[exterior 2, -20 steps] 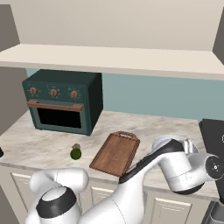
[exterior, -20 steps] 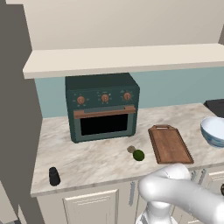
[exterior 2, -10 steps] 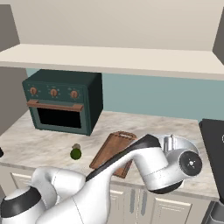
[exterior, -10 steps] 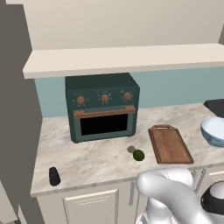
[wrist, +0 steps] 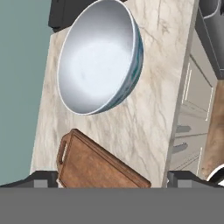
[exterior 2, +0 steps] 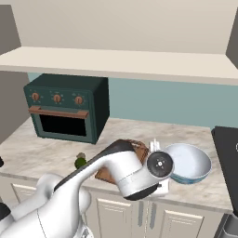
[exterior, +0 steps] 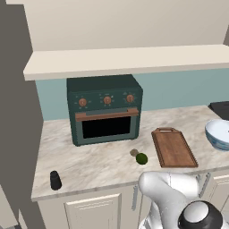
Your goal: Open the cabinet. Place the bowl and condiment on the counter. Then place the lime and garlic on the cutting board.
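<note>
The white bowl point(wrist: 98, 57) with a blue outside stands upright on the marble counter point(wrist: 148, 109), next to the brown cutting board point(wrist: 94, 164). My gripper point(wrist: 113, 178) hovers open above the board's end, nothing between its fingertips point(wrist: 41, 177). In the left base view the dark green lime point(exterior: 142, 158) and the tan garlic point(exterior: 133, 152) lie side by side on the counter just left of the cutting board point(exterior: 173, 147). The black condiment point(exterior: 55, 180) stands near the counter's front left corner. The cabinet point(exterior: 125, 60) hangs above with its inside showing, no door across it.
A dark green toaster oven point(exterior: 106, 108) stands at the back of the counter. A black stovetop point(exterior 2: 228, 153) borders the counter on the right. Cream base doors point(wrist: 194, 109) run under the counter's front edge. My arm point(exterior 2: 116, 169) crosses in front of the board.
My arm has swung so that the hand moved left in the right base view, from beside the stovetop to over the board and bowl. The things on the counter have not moved.
</note>
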Robot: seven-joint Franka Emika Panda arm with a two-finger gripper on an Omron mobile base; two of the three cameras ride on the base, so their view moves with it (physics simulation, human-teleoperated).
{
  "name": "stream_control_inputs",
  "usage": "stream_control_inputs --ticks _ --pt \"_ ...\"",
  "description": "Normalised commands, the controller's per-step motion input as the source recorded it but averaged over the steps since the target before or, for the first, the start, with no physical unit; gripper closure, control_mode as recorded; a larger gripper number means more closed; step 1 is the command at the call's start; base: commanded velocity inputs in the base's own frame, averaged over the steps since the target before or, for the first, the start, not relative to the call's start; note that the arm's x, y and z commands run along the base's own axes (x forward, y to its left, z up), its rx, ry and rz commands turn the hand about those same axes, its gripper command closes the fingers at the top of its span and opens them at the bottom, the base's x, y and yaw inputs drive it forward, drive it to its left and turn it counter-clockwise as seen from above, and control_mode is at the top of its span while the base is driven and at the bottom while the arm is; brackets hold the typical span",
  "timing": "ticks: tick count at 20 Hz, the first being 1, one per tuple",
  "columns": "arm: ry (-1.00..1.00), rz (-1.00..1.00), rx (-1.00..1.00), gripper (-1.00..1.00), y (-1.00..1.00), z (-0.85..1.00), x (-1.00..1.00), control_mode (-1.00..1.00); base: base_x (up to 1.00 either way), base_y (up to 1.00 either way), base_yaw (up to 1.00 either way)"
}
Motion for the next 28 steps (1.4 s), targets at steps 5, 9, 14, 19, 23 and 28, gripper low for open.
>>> stream_control_inputs --ticks 5,9,14,19,23,28 --pt "0.00 0.00 -0.13 -1.00 0.58 0.00 0.00 -1.00 0.00 0.00 0.00" --pt "0.00 0.05 -0.10 -1.00 0.24 -0.04 -0.02 -1.00 0.00 0.00 0.00" --pt "-0.01 0.05 -0.06 -1.00 0.18 -0.02 -0.01 -1.00 0.00 0.00 0.00" --pt "0.10 0.11 -0.11 -1.00 0.27 0.29 0.15 -1.00 0.00 0.00 0.00" --pt "0.14 0.16 -0.12 -1.00 0.34 0.35 0.20 -1.00 0.00 0.00 0.00" --pt "0.13 0.18 -0.12 -1.00 0.34 0.34 0.11 -1.00 0.00 0.00 0.00"
